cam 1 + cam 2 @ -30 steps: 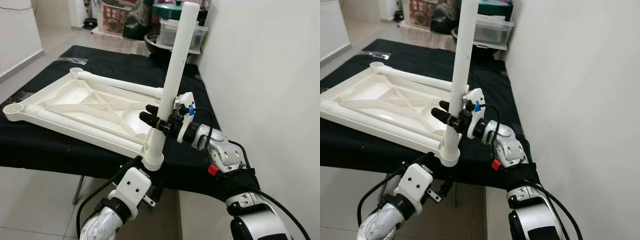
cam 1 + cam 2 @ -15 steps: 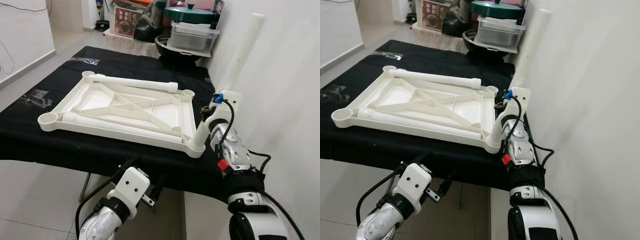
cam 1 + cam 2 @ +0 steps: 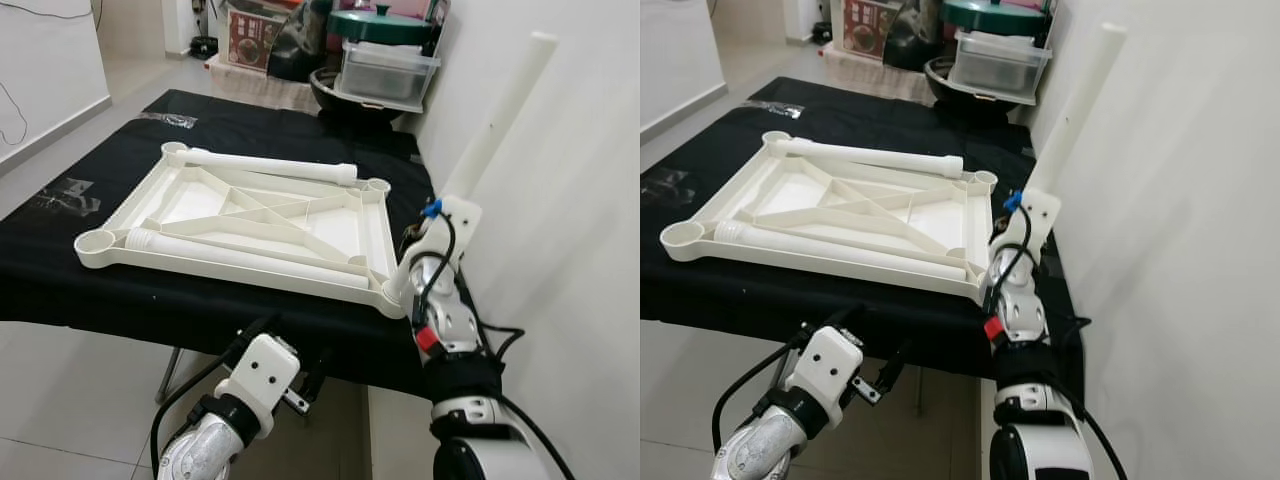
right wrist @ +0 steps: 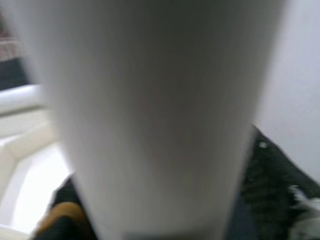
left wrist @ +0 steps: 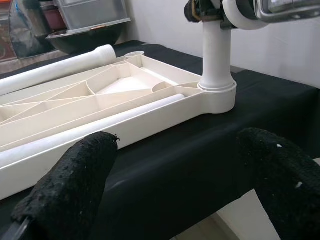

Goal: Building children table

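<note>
The white table top lies upside down on the black-covered table. Two loose white legs rest in it, one along the far side and one along the near side. A third leg stands in the near right corner socket and leans toward the wall. My right gripper is shut on this leg just above the socket. My left gripper hangs open just in front of the table's near edge, its fingers wide apart and holding nothing.
A white wall runs close along the right side of the table. At the back stand a clear storage box, a green-lidded pot and a dark bowl. Tiled floor lies in front and to the left.
The head view has swung only slightly, but the white table top has shifted on the table. The held leg, near upright a second ago, now leans toward the wall. My right forearm has drawn in closer below the socket.
</note>
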